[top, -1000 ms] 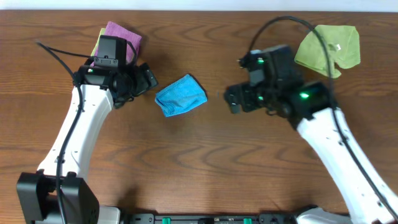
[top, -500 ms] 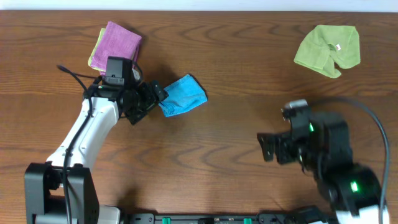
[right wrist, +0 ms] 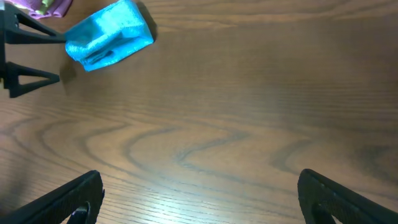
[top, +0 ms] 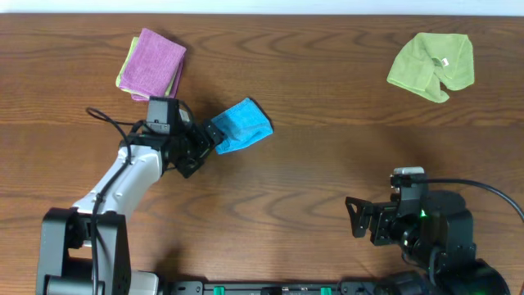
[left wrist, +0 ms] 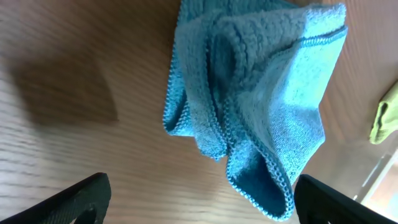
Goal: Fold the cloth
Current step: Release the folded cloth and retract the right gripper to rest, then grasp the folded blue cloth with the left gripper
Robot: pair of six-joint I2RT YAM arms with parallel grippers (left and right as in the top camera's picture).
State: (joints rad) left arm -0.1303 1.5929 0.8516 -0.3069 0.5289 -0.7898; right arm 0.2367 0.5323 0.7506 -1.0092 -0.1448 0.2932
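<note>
The crumpled blue cloth (top: 240,124) lies near the tabletop's (top: 327,156) middle, just ahead of the left pincer (top: 205,146), which is spread wide. The right pincer (top: 357,220), also wide and empty, is well apart.

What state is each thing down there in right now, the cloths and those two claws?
blue cloth: loosely folded into a small rumpled bundle, lying flat, not gripped
left gripper: open, at the blue cloth's edge, holding nothing
right gripper: open, empty, far from every cloth
purple cloth: neatly folded, lying on a yellow-green cloth
lime-green cloth: crumpled, not folded
</note>
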